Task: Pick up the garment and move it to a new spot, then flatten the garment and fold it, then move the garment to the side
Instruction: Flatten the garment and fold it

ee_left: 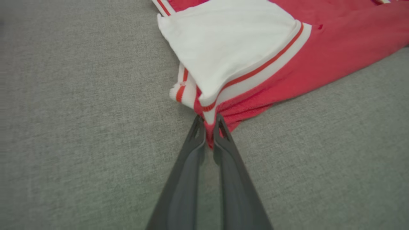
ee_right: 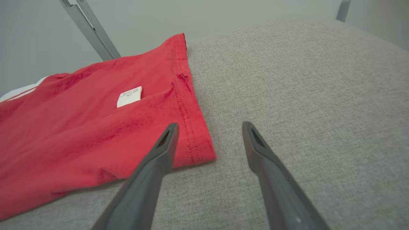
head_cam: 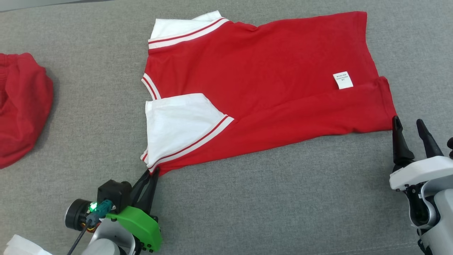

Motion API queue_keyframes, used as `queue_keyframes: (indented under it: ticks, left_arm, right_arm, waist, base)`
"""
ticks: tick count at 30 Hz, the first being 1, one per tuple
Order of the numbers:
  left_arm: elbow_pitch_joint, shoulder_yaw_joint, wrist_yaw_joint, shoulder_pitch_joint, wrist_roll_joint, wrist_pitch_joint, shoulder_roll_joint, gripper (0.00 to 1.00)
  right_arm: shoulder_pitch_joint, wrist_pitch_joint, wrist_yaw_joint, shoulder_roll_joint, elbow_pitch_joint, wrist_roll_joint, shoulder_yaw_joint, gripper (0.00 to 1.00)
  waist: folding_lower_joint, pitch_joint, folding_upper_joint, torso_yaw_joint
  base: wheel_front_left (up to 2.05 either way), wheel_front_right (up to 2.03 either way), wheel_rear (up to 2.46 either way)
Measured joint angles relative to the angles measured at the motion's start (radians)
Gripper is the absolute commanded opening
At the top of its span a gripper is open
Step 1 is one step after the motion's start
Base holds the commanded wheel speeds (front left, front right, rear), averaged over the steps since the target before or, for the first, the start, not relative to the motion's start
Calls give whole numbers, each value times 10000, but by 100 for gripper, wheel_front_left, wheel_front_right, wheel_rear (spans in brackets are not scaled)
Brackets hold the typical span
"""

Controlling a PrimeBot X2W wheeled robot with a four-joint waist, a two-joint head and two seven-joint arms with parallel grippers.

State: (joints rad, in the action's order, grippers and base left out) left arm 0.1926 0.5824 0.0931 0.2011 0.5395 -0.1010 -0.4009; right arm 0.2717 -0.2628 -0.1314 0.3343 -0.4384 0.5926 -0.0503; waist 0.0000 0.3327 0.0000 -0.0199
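The garment (head_cam: 262, 71) is a red shirt with white, red-striped sleeves, lying spread on the grey cloth surface, folded over with a white label (head_cam: 342, 80) showing. My left gripper (head_cam: 153, 173) is shut on the garment's near-left corner, below the white sleeve (head_cam: 177, 124); in the left wrist view the fingers (ee_left: 199, 134) pinch red fabric (ee_left: 287, 80) between them. My right gripper (head_cam: 408, 124) stands open at the garment's near-right hem corner, its left finger at the edge. In the right wrist view the hem corner (ee_right: 198, 147) lies between the spread fingers of the gripper (ee_right: 209, 126).
A second red cloth heap (head_cam: 21, 106) lies at the far left of the surface. Bare grey surface (head_cam: 283, 198) stretches along the near side between the arms. A metal frame leg (ee_right: 92, 30) stands beyond the garment in the right wrist view.
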Motion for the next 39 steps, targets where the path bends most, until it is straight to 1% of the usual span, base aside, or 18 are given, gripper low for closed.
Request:
queue_keyframes:
  ticks: [5, 7, 10, 11, 12, 13, 18, 22, 25, 32, 37, 39]
  left_arm:
    - [-343, -15, 132, 2, -23, 201, -198, 0]
    - [-453, -6, 142, 26, -40, 224, -221, 0]
    - [-546, 31, 161, 111, -54, 295, -247, 0]
    - [-556, 33, 161, 136, -63, 295, -253, 0]
    - [-556, 44, 159, 153, -67, 295, -257, 0]
    - [-548, 69, 134, 155, -77, 297, -261, 0]
    - [-568, 153, 69, 131, -84, 311, -311, 0]
    - [-936, 261, 65, -215, 65, 522, -414, 0]
    - [-1292, 372, 31, -615, 194, 807, -617, 0]
    - [-2096, 583, 148, -1619, 514, 1524, -1078, 0]
    - [-2635, 640, 445, -2114, 686, 1837, -1200, 0]
    - [-2763, 667, 525, -2251, 721, 1944, -1254, 0]
  right_arm:
    - [551, 0, 0, 144, -853, 798, -545, 100]
    - [763, 0, 0, 194, -1220, 1118, -947, 100]
    - [1133, 198, 2, 282, -1590, 1894, -1666, 100]
    - [1229, 251, 2, 339, -1613, 2079, -1873, 77]
    - [1332, 295, 8, 441, -1624, 2282, -2142, 31]
    - [1406, 288, 10, 575, -1624, 2385, -2406, 0]
    - [1364, 148, 4, 1143, -1515, 2945, -3281, 0]
    - [882, 86, -2, 1680, -1308, 3377, -3666, 0]
    - [544, 59, -2, 2046, -1104, 3595, -3871, 0]
    - [-282, 44, -4, 2581, -713, 3925, -4015, 0]
    - [-1063, 13, -8, 2800, -642, 3927, -3925, 0]
    - [-1322, 12, -8, 2784, -617, 3898, -3841, 0]
  waist:
    - [0, 82, 0, 67]
    - [0, 145, 0, 87]
    - [0, 250, 0, 119]
    - [0, 274, 0, 125]
    - [0, 297, 0, 130]
    - [0, 303, 0, 138]
    - [0, 90, 0, 177]
    - [0, -223, 0, 180]
    - [0, -471, 0, 179]
    - [0, -888, 0, 164]
    - [0, -1002, 0, 236]
    - [0, -1029, 0, 271]
  base:
    - [0, 0, 0]
    - [0, 0, 0]
    - [0, 0, 0]
    - [0, 0, 0]
    - [0, 0, 0]
    - [0, 0, 0]
    - [0, 0, 0]
    - [0, 0, 0]
    - [0, 0, 0]
    - [0, 0, 0]
    - [0, 0, 0]
    - [0, 0, 0]
